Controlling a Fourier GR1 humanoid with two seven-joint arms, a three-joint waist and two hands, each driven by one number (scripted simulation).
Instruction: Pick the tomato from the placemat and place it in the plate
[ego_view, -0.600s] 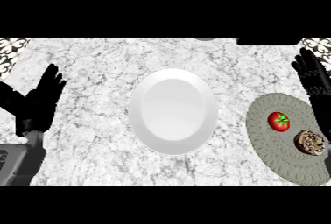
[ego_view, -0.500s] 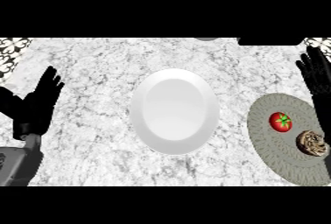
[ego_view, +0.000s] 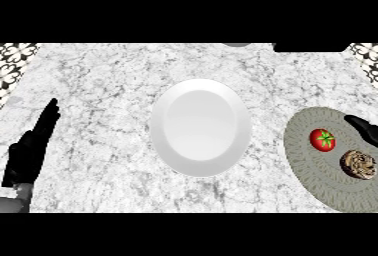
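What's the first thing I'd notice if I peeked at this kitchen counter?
The big white plate in the middle of the marble counter stands out most. Next comes the bright red tomato on the round grey placemat at the right, beside a lumpy brown thing. A black left hand rests at the left edge.

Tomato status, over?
Left hand open, resting at left. Right hand beside tomato on placemat, not touching. Brown item next to tomato; route to plate unblocked.
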